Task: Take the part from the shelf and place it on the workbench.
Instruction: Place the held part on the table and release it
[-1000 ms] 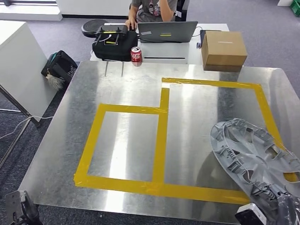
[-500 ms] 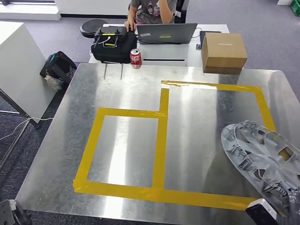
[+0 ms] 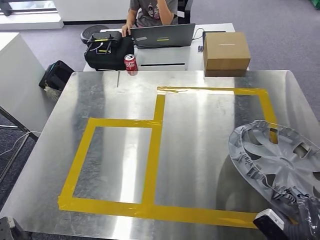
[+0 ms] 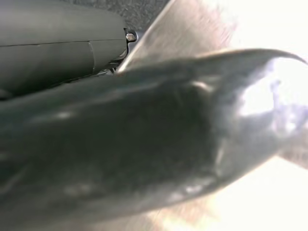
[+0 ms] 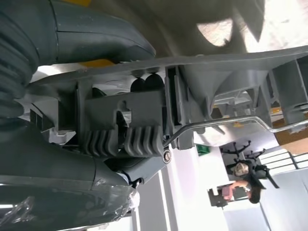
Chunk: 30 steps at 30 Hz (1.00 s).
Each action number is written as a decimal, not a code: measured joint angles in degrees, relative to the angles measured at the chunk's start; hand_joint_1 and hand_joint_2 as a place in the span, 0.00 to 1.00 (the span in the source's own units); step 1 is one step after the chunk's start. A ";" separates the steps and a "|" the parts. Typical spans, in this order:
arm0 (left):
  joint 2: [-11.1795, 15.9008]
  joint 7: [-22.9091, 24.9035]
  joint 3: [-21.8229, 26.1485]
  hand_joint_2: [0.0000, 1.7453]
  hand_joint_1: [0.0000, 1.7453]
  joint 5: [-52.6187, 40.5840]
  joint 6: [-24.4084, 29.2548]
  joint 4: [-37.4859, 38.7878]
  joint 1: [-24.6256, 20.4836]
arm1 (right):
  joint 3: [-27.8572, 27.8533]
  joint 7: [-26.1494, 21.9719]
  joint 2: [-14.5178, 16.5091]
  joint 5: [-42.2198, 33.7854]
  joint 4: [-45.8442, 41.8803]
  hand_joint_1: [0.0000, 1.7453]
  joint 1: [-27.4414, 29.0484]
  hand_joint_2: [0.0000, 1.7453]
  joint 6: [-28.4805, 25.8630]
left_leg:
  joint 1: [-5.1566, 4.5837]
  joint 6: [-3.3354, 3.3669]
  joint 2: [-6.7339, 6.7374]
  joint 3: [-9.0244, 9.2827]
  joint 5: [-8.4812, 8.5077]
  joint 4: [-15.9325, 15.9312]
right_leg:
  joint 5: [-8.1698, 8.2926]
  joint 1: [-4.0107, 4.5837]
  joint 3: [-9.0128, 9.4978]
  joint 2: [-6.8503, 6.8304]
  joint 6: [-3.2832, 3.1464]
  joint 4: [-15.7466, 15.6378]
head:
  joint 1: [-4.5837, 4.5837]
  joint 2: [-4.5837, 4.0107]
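The part is a grey plastic hubcap [image 3: 275, 160]. It hangs tilted over the right side of the metal workbench [image 3: 203, 135], above the right line of the yellow tape [image 3: 151, 150]. My right hand [image 3: 303, 225] grips its near rim at the table's front right corner. In the right wrist view the thumb [image 5: 98, 33] lies on one face of the hubcap [image 5: 225, 82] and the dark fingers [image 5: 123, 140] on the other. My left hand [image 4: 61, 48] is a blurred grey shape beside the table's edge, and how its fingers lie cannot be made out. Part of that arm [image 3: 7, 227] shows at the front left corner.
A smaller table stands behind the workbench's far edge. On it are a red drinks can [image 3: 131, 64], a black bag [image 3: 107, 50], a laptop [image 3: 162, 36] and a cardboard box [image 3: 226, 52]. A person [image 3: 151, 10] sits behind them. A white panel [image 3: 19, 80] and a backpack [image 3: 56, 75] are at left.
The camera has shifted, so the whole table now sits further left in the picture. The hubcap in my right hand has risen and now reaches further over the right tape line.
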 joint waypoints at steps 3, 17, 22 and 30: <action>-0.05 -0.07 0.31 0.00 0.00 -0.11 -0.01 0.14 -0.11 | 0.32 -0.21 -0.01 0.25 0.09 1.00 -0.60 1.00 -0.16 | -0.72 0.93 0.01 -6.18 -5.49 11.79 | 0.41 0.80 -0.24 -0.01 -0.80 -0.17 | -0.41 0.00; -0.38 -1.02 0.88 0.00 0.00 -0.26 -0.11 0.17 -0.53 | 3.25 0.20 -0.45 0.57 1.96 1.00 -2.65 1.00 -0.47 | -3.51 6.26 -0.41 -0.44 4.28 -3.12 | -4.60 1.90 -3.08 -0.01 1.06 6.42 | -0.13 0.00; -0.59 -1.01 0.90 0.00 0.00 -0.25 -0.09 0.59 -0.51 | 4.44 0.35 -0.73 0.67 2.77 1.00 -3.33 1.00 -1.13 | -3.23 5.81 -0.56 -0.45 4.35 -2.89 | -4.17 1.71 -3.99 -0.12 1.90 8.31 | -0.03 0.00; -0.39 -0.98 1.09 0.00 0.00 -0.14 0.00 0.82 -0.50 | 6.03 0.19 -1.30 1.30 3.73 1.00 -4.93 1.00 -2.71 | -3.15 3.52 -0.64 -1.04 2.22 -0.45 | 0.54 1.78 0.94 -0.50 -1.22 -1.47 | -0.53 0.00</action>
